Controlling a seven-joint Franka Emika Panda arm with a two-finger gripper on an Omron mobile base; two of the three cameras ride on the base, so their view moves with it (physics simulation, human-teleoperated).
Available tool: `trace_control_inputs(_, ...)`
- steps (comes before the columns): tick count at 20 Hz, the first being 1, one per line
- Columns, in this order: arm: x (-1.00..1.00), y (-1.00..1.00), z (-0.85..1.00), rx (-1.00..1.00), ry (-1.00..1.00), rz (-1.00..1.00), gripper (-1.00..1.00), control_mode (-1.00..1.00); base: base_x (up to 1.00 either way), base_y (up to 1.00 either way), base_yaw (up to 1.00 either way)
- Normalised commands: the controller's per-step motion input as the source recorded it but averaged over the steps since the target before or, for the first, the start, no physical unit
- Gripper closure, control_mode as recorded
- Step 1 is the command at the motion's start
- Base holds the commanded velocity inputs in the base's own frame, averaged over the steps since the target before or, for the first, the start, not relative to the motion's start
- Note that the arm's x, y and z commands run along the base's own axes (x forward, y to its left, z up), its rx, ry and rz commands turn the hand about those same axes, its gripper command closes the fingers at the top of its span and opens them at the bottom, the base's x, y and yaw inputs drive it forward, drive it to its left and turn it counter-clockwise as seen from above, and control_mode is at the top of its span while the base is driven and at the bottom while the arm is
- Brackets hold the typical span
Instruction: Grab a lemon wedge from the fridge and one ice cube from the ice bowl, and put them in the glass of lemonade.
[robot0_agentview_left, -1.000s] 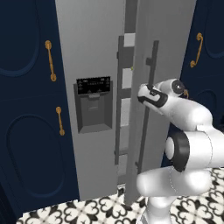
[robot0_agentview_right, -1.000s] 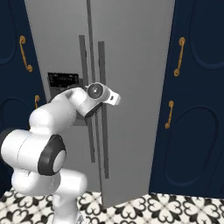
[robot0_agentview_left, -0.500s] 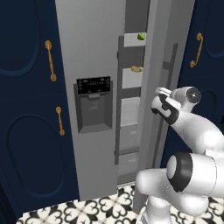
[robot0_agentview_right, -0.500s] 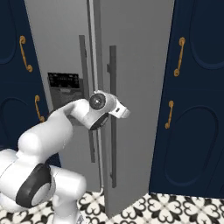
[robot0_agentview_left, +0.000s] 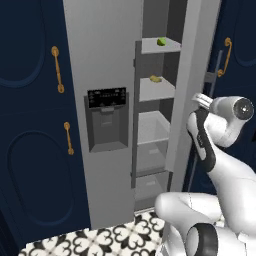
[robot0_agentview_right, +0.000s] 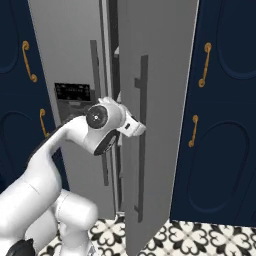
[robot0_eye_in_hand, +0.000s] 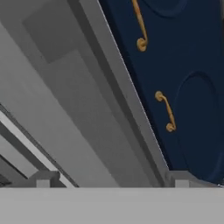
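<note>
The grey steel fridge (robot0_agentview_left: 100, 60) has its right door (robot0_agentview_right: 155, 75) swung out, baring the shelves. A small yellow-green piece, the lemon wedge (robot0_agentview_left: 161, 42), lies on the top shelf. My gripper (robot0_agentview_left: 200, 98) hovers at the open door's outer edge, well below and to the right of the wedge. Seen from the right, the gripper (robot0_agentview_right: 137, 129) sits just beside the door's long bar handle (robot0_agentview_right: 142, 135). In the hand view the gripper (robot0_eye_in_hand: 112, 178) is open, fingertips (robot0_eye_in_hand: 43, 178) far apart with nothing between them. The ice bowl and the glass of lemonade are out of view.
A small yellow item (robot0_agentview_left: 156, 78) rests on the second shelf, with drawers (robot0_agentview_left: 152, 150) below. The left door carries the dark dispenser panel (robot0_agentview_left: 106, 120). Navy cabinets with gold handles (robot0_agentview_left: 57, 70) (robot0_agentview_right: 204, 65) flank the fridge. The floor is patterned tile (robot0_agentview_left: 100, 240).
The right fridge door has swung much wider, uncovering the shelves. My arm followed it outward, and the jaws have opened off the bar handle.
</note>
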Motion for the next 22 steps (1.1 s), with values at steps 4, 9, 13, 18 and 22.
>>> trace_control_inputs(4,-0.30,0.40,1.00,-0.20,0.08,0.04,-1.00,-1.00,0.00,0.00,0.00)
trace_control_inputs(9,-0.15,0.76,0.97,-0.30,0.26,0.11,-1.00,-1.00,0.00,0.00,0.00)
trace_control_inputs(13,-0.02,0.92,0.44,-0.38,0.51,0.23,-1.00,-1.00,0.00,0.00,0.00)
trace_control_inputs(18,0.24,0.62,-0.01,-0.51,0.46,0.23,-1.00,-1.00,0.00,0.00,0.00)
trace_control_inputs(22,0.97,-0.10,-0.51,-0.24,0.05,0.00,-1.00,-1.00,0.00,0.00,0.00)
